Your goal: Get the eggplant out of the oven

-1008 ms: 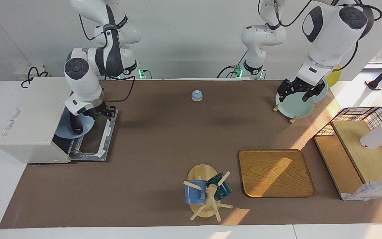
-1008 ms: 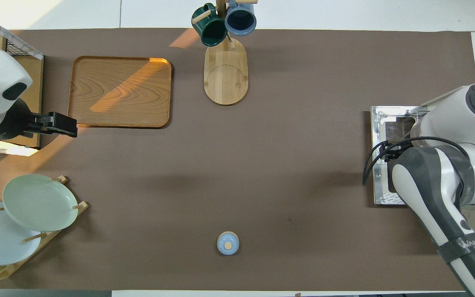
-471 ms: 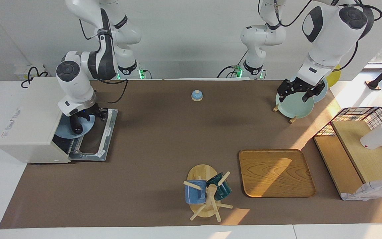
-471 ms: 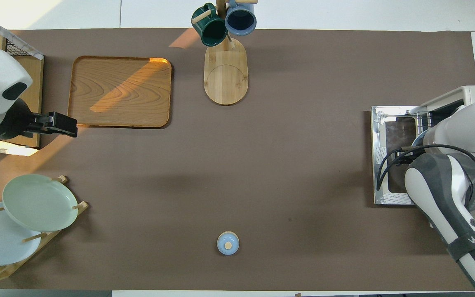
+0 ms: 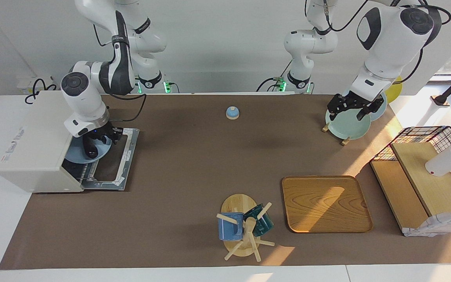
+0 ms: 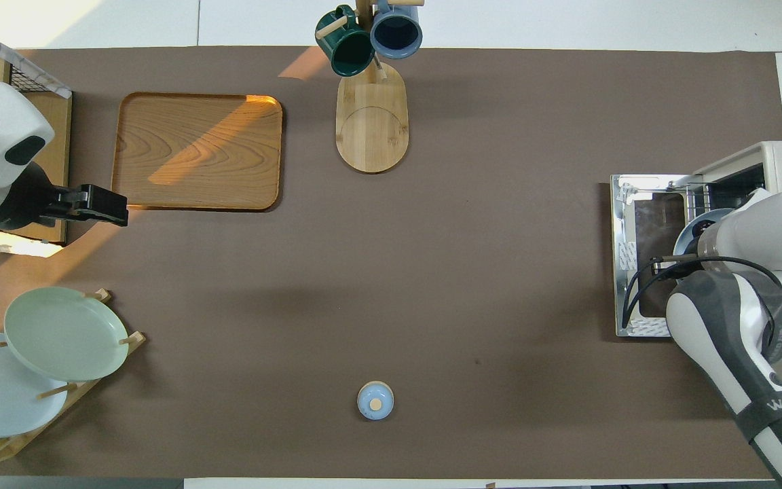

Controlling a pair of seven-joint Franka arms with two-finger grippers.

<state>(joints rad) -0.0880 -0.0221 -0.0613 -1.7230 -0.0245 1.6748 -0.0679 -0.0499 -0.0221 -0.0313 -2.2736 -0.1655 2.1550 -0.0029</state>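
Right hand (image 5: 99,138) at eggplant (image 5: 89,149) in oven (image 5: 37,145), left hand (image 5: 352,108) waiting

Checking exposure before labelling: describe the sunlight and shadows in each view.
Facing view: a warm sun patch crosses the wooden tray and the mat beside the plate rack; the oven end is evenly lit. Overhead view: a sunlit diagonal band lies on the tray, soft arm shadows on the mat mid-table.
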